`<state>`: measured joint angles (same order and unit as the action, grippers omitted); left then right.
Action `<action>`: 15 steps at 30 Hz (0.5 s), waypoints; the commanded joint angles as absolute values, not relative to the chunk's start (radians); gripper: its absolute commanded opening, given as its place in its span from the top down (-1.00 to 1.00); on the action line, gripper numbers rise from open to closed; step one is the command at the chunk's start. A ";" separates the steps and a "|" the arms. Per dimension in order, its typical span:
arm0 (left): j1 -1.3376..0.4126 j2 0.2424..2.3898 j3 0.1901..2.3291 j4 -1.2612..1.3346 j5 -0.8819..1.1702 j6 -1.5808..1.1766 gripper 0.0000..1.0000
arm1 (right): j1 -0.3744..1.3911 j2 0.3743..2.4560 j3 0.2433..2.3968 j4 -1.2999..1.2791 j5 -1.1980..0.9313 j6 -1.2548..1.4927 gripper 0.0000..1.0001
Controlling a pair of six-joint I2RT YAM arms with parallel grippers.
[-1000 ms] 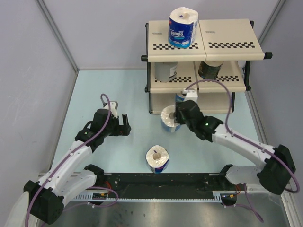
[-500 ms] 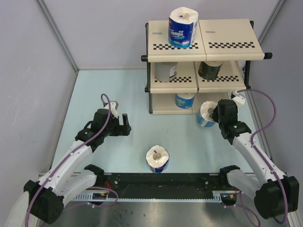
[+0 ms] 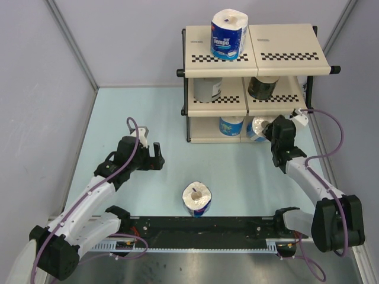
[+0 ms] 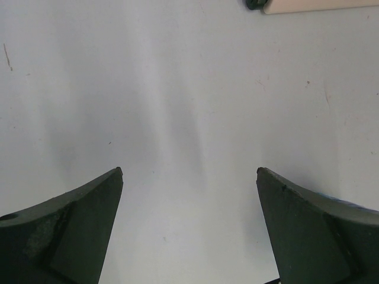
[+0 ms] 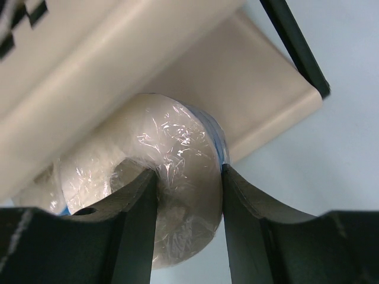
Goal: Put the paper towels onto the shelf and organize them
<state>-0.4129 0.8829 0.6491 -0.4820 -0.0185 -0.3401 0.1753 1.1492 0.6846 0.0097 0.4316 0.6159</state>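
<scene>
The shelf [image 3: 284,44] stands at the back right. One paper towel roll in a blue wrapper [image 3: 228,34] stands on its top tier. A grey roll [image 3: 207,89] and a dark roll [image 3: 262,87] sit on the middle tier, and a blue-wrapped roll [image 3: 231,125] on the bottom left. My right gripper [image 3: 267,129] is shut on another wrapped roll [image 3: 258,127] at the bottom tier's right half. In the right wrist view, one finger sits in that roll's [image 5: 177,148] core and the other outside it. A last roll [image 3: 197,198] stands on the table near the front. My left gripper [image 3: 155,157] hangs open over bare table, left of it.
Grey walls close in the light blue table on the left, back and right. The black base rail [image 3: 201,228] runs along the near edge. A corner of the shelf's bottom panel [image 4: 320,5] shows at the top of the left wrist view.
My right arm has carried its roll from in front of the shelf's left half across to the right and in to the bottom tier. The left arm has not moved.
</scene>
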 commanded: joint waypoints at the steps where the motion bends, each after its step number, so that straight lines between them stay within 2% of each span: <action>1: -0.425 0.881 0.670 -0.476 -0.008 -0.353 -1.00 | 0.169 1.202 0.677 0.308 0.474 0.650 0.82; 8: -0.429 0.874 0.669 -0.476 -0.008 -0.354 -1.00 | 0.152 1.328 0.673 0.478 0.427 0.661 0.76; 12: -0.433 0.877 0.667 -0.476 -0.009 -0.356 -1.00 | 0.147 1.364 0.675 0.503 0.373 0.649 0.13; 15: -0.433 0.885 0.669 -0.476 -0.009 -0.354 -1.00 | 0.147 1.348 0.675 0.473 0.362 0.644 -0.13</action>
